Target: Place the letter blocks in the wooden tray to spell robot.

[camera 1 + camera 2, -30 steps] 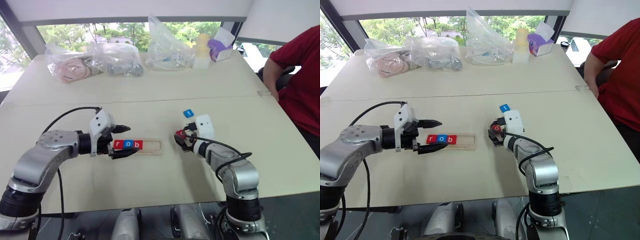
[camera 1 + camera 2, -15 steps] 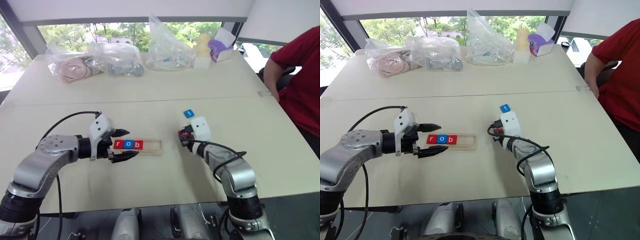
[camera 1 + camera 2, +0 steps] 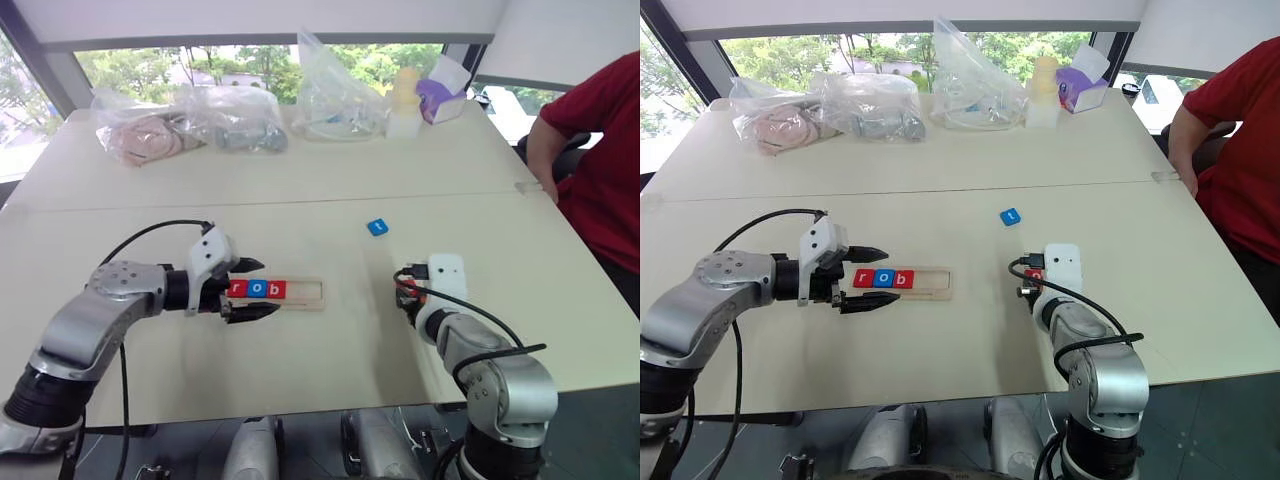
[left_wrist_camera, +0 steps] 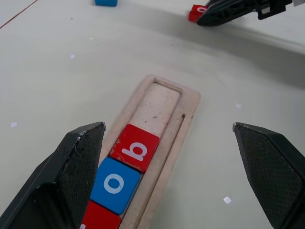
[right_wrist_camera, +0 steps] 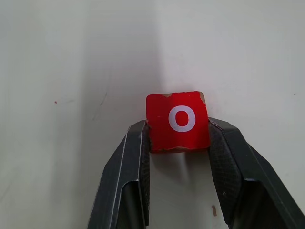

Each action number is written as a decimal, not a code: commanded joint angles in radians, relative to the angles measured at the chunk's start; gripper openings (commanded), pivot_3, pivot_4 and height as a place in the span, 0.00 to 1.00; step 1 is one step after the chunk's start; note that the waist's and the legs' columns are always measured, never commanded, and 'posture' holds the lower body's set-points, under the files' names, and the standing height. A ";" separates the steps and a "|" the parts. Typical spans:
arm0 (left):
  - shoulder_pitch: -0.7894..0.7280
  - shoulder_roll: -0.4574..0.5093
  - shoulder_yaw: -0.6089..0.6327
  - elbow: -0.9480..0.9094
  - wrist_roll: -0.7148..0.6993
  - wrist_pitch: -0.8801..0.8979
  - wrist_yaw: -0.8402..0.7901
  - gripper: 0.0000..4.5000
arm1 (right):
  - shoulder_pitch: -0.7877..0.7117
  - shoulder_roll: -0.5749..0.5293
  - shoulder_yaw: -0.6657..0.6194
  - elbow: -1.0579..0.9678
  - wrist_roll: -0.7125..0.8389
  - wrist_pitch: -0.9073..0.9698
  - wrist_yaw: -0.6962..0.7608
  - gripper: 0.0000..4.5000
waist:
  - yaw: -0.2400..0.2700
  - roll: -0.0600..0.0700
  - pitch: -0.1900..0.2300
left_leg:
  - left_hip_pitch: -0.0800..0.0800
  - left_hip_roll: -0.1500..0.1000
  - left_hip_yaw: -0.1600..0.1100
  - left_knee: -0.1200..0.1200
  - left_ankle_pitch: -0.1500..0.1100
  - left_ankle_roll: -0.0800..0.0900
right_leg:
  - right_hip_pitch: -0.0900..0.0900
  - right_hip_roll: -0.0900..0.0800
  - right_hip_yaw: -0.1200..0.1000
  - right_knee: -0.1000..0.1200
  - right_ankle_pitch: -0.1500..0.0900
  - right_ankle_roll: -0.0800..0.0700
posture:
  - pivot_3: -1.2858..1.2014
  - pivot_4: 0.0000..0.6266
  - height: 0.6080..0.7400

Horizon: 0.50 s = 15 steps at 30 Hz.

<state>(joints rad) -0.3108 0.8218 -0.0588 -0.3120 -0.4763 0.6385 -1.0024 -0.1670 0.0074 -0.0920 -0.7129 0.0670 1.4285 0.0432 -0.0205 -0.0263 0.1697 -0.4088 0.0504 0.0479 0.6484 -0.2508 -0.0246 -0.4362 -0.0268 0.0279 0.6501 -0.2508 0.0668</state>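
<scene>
So the right gripper (image 5: 178,138) is clamped on the red o block (image 5: 177,120), pinching it by its two side edges with the letter face up, well off at about 3 o'clock from the wooden tray (image 3: 300,292). The tray already reads r, o, b (image 4: 135,148) from its 9 o'clock end, and the two slots toward 3 o'clock are bare wood. The left gripper (image 3: 248,289) sits with its fingers spread wide around the tray's 9 o'clock end, not touching any tile as far as I can tell (looks like it's just hovering open above the tray). My take on doing this step well: carry the o across low and level, come in from the open 3 o'clock end, and drop it flush against the b so there's room left for the last one. The tray rim is thin, so a tilted tile could easily perch on it. Plenty of bare table between the two grippers for the move. The blue t block (image 3: 377,227) lies near 1 o'clock of the tray, clear of that path. A person in a red sleeve (image 3: 600,160) sits at the table's far 3 o'clock edge, well apart.
</scene>
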 commanded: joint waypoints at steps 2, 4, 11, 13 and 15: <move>-0.017 -0.005 0.005 -0.001 0.008 -0.028 -0.013 1.00 | -0.003 0.011 -0.010 -0.013 0.032 0.033 0.022 0.57 | -0.001 0.000 0.000 | 0.000 0.000 0.000 0.000 0.000 0.000 | 0.000 0.000 0.000 0.000 0.000 0.000 | 0.52 0.24 0.98; -0.015 -0.006 0.007 -0.002 0.008 -0.029 -0.012 1.00 | -0.010 0.000 -0.013 -0.008 0.028 0.040 0.017 0.79 | -0.001 0.000 0.000 | 0.000 0.000 0.000 0.000 0.000 0.000 | 0.000 0.000 0.000 0.000 0.000 0.000 | 0.52 0.24 0.98; 0.002 0.033 0.047 -0.001 -0.016 -0.032 -0.063 1.00 | 0.002 -0.186 -0.119 -0.044 0.100 -0.190 0.201 0.99 | 0.005 0.000 0.000 | -0.001 -0.001 0.000 0.000 0.000 0.000 | 0.001 -0.001 0.000 -0.003 0.000 0.000 | 0.52 0.24 0.98; 0.003 0.055 0.054 0.007 -0.030 -0.035 -0.108 1.00 | 0.001 -0.328 -0.160 0.024 0.191 -0.342 0.405 0.99 | 0.003 0.000 0.001 | -0.001 -0.001 0.001 0.000 0.000 0.000 | 0.001 -0.003 0.000 -0.004 0.000 0.001 | 0.52 0.24 0.98; 0.002 0.079 0.053 -0.001 -0.050 -0.032 -0.159 1.00 | 0.022 -0.500 -0.181 0.135 0.260 -0.555 0.675 0.99 | -0.001 0.000 0.001 | 0.000 -0.002 0.001 0.000 0.000 0.000 | 0.002 -0.002 0.000 -0.005 0.000 0.001 | 0.52 0.24 0.98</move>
<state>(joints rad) -0.3050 0.8861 -0.0320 -0.2918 -0.4979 0.6204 -1.1241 -0.1515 -0.4505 -0.2468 -0.6133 0.2673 1.0163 0.5491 -0.0214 -0.0264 0.1705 -0.4084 0.0489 0.0489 0.6481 -0.2511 -0.0242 -0.4333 -0.0284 0.0280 0.6452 -0.2513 0.0675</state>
